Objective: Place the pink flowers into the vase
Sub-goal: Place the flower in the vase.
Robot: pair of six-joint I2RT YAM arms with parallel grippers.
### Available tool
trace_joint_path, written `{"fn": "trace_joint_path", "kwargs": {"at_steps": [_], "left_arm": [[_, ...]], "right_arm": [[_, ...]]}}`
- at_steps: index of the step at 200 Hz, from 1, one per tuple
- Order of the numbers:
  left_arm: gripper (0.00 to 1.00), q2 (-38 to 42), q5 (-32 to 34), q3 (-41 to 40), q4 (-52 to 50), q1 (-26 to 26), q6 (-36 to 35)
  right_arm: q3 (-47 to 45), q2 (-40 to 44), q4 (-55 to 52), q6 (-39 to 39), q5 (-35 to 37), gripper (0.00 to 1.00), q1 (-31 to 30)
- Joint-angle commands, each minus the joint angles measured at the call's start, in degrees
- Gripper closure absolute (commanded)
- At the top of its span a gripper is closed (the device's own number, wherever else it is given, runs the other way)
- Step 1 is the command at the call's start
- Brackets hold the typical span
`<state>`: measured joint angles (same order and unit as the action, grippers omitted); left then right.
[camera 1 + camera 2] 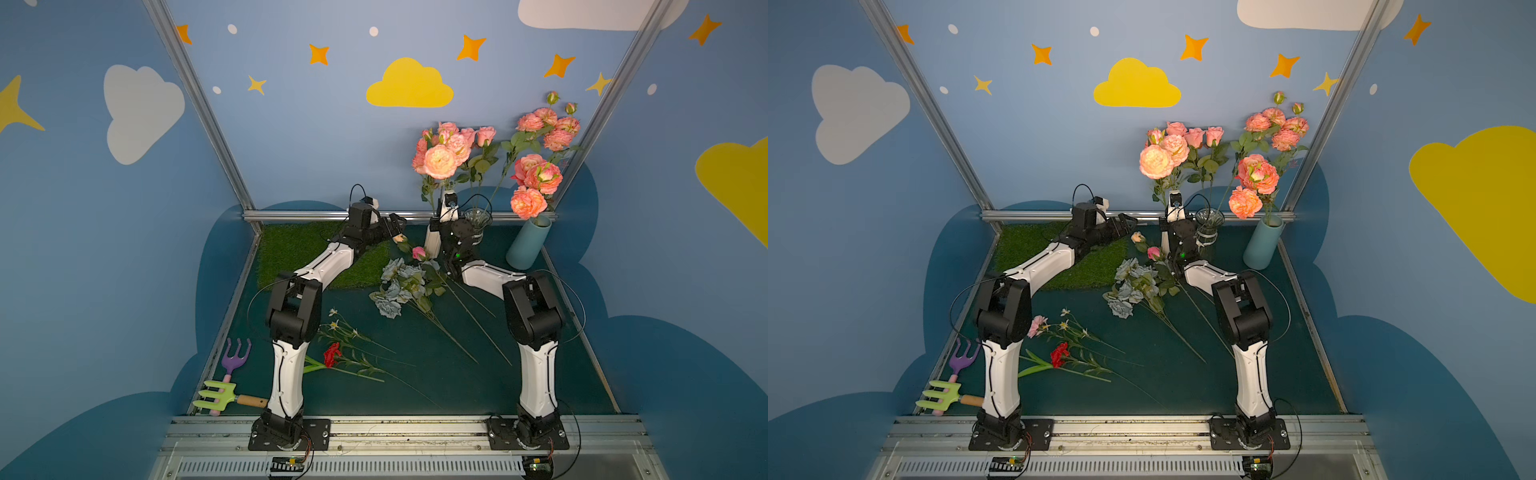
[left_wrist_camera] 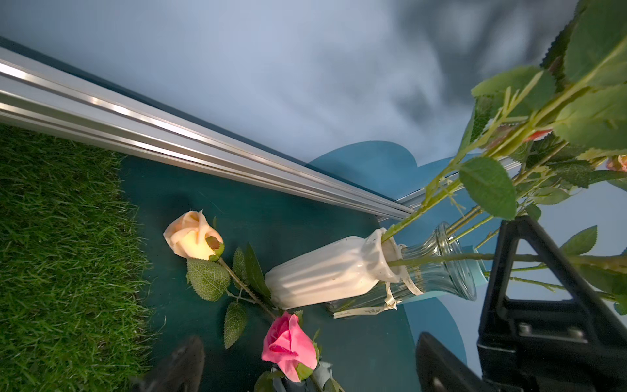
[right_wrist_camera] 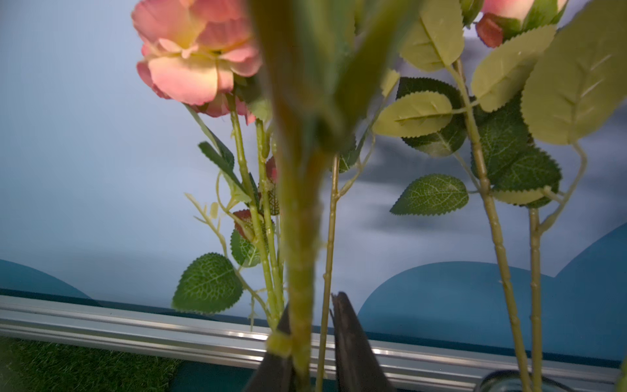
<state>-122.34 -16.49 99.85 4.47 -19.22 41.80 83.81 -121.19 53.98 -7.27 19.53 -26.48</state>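
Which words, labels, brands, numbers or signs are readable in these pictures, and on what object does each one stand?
No text can be read in any view.
Pale ribbon tied on the glass vase: it carries small script-like marks, too small and blurred to read.

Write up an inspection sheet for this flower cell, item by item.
Surface: dark green mat; grass patch at its back left corner.
Job's things: pink flowers stand in the white vase, glass vase and teal vase; one pink rose lies flat beside the white vase.
Clutter: grey-blue rose bunch, peach rose, red carnation, white daisies, two toy garden forks.
Grippers: left gripper open, empty; right gripper open, its fingers either side of a thick green stem, one finger clear of it.
Cables: black cables loop off both arms; one crosses the glass vase.
Surroundings: blue walls with clouds and stars; metal frame.
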Motion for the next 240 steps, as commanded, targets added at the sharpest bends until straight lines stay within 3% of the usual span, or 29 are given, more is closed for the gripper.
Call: {"fn": "trace_joint_path", "kwargs": {"at_steps": [1,75,172,240], "left_arm": [[0.03,2.55,0.12,-0.36,1.34,0.15,0.04],[0.03,3.72,0.47,-1.28,1.23,0.24,0.22],[0.02,6.48,1.32,-3.87,1.68,0.16,0.18],[0.02,13.51,8.54,-7.73,-3.87,1.11,0.55]], "right_arm": [[-1.60,1.34,1.80,0.65,0.97,0.77,-0.47],[-5.49,4.05,2.91,-1.40,2.03,0.70,-1.62],[-7.55,6.10,1.37,-1.64,4.57,0.68,-2.52],[-11.49,14.89,-13.64,1.33,14.48,0.66,-4.56]]}}
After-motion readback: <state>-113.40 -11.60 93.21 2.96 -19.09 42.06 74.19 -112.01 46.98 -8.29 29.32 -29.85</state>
